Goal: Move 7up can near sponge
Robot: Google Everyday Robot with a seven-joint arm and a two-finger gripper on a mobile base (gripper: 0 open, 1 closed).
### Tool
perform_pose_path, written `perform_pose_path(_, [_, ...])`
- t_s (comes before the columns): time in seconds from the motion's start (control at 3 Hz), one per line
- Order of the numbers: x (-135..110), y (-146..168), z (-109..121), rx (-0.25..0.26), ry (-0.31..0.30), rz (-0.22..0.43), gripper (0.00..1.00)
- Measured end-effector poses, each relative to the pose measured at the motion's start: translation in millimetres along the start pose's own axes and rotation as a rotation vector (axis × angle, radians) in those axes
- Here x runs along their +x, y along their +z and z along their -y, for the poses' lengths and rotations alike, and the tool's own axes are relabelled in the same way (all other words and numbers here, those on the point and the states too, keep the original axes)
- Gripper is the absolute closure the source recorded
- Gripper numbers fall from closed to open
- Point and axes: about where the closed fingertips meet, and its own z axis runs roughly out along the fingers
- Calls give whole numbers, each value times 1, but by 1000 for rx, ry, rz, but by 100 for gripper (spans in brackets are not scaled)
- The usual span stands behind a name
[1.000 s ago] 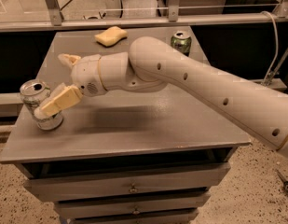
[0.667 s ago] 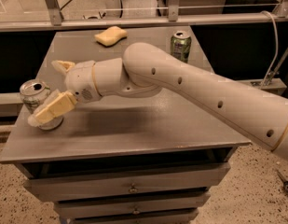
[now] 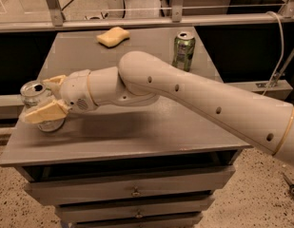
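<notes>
Fingers (image 3: pixel 44 112) spread wide around the 7up can (image 3: pixel 33 89)

At the table's (image 3: pixel 137 139) front-left corner, the gripper (image 3: pixel 34 99) straddles the upright can: one pale finger crosses in front of it, the other sits behind. Whether either presses the can is unclear. At the far edge, well apart, lies the sponge (image 3: pixel 113 36), with a darker green can (image 3: pixel 184 50) standing to its right.

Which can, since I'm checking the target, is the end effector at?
The silver 7up can, front left on the table, where the end effector is. The green can stands apart, back right.
</notes>
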Motion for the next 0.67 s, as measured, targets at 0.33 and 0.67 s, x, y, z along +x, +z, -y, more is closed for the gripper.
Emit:
perform_pose_path(0.33, [5, -10, 6, 32, 8, -19, 61])
perform_pose_path(0.67, [7, -43, 34, 115, 4, -56, 83])
